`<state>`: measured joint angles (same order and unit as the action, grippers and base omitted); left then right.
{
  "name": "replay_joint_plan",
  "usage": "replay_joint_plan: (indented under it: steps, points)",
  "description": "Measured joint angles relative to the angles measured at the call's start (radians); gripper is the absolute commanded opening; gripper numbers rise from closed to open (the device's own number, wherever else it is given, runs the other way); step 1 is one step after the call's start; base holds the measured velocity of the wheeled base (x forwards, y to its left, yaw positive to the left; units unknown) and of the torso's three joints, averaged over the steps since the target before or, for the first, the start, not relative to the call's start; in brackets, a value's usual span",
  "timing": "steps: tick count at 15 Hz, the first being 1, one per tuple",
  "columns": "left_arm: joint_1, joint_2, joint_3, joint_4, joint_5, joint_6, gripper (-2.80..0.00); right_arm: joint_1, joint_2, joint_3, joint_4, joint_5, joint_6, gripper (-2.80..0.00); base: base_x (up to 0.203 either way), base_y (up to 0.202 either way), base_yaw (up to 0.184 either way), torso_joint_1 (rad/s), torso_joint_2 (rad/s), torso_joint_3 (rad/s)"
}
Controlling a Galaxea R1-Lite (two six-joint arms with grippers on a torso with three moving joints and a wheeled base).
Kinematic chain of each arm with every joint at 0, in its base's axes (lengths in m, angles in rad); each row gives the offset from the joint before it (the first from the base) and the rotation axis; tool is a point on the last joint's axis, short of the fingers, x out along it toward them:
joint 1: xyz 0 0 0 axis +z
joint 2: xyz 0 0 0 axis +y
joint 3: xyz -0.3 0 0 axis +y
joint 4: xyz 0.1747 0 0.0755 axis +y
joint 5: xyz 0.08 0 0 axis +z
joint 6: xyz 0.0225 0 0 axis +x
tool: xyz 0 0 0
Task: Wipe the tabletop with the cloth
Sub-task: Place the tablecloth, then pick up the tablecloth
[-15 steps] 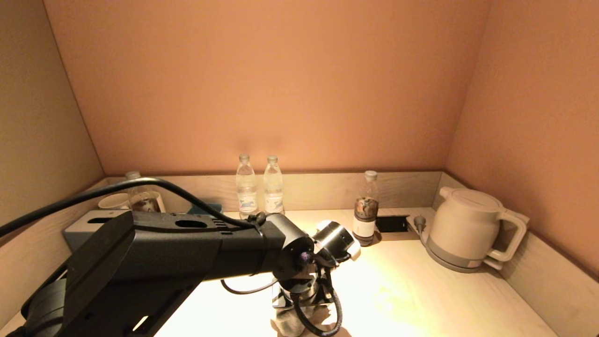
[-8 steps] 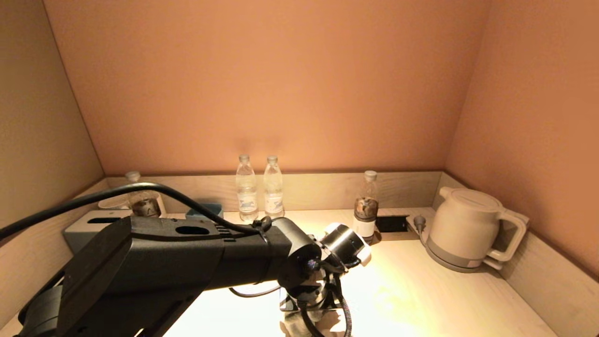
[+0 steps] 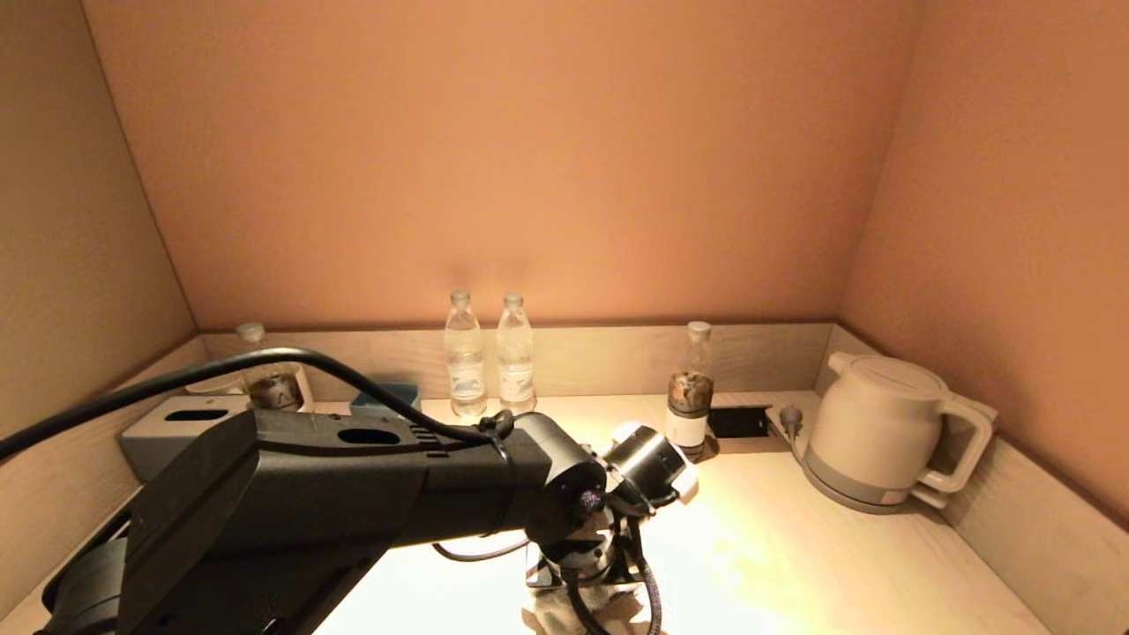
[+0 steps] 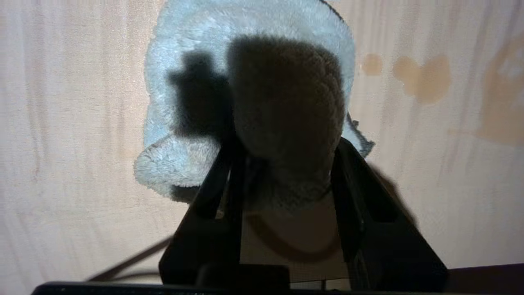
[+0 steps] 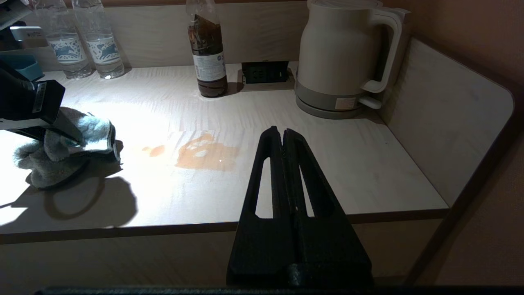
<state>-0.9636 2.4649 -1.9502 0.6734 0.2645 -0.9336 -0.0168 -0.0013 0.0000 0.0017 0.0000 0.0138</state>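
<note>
A fluffy grey-blue cloth (image 4: 245, 53) lies bunched on the pale wooden tabletop (image 3: 794, 547). My left gripper (image 4: 282, 149) is shut on it and presses it down near the table's front middle. The cloth also shows in the right wrist view (image 5: 49, 164) and low in the head view (image 3: 549, 610) under the left gripper (image 3: 582, 578). A brown spill (image 5: 206, 155) with a small spot (image 5: 153, 150) lies on the table just right of the cloth. My right gripper (image 5: 283, 131) is shut and empty, parked off the table's front edge.
A white kettle (image 3: 869, 432) stands at the back right, next to a recessed socket (image 3: 739, 421) and a brown bottle (image 3: 690, 397). Two water bottles (image 3: 465, 357) stand at the back wall. A grey box (image 3: 168, 428) sits at the left.
My left arm has slid a little to the right with the cloth, towards the spill. It has barely moved in the last half second. The right gripper's motion cannot be judged.
</note>
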Motion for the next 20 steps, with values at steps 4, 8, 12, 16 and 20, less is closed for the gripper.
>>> replay_joint_plan:
  steps: [4,8,12,16,20]
  points:
    - [0.008,-0.009,0.003,0.001,0.057,0.000,0.00,0.000,0.000,0.000,0.000,0.000,0.000,-2.80,0.000,0.000,0.000,0.000,0.00,0.000]
    - [0.010,-0.091,0.010,0.005,0.170,0.007,0.00,0.000,0.000,0.000,0.000,0.000,0.000,-2.80,0.000,0.000,0.000,0.000,0.00,0.000]
    - [0.014,-0.192,0.014,0.022,0.229,0.026,0.00,0.001,0.000,0.000,0.000,0.000,0.000,-2.80,0.000,0.000,0.000,0.000,0.00,0.000]
    - [0.080,-0.404,0.037,0.059,0.339,0.078,-2.80,0.000,0.000,0.000,0.000,0.000,0.000,-2.80,0.000,0.000,0.000,0.000,0.00,0.000]
    - [0.170,-0.666,0.115,0.065,0.387,0.175,-2.80,0.000,0.000,0.000,0.000,0.000,0.000,-2.80,0.000,0.000,0.000,0.000,0.00,0.000]
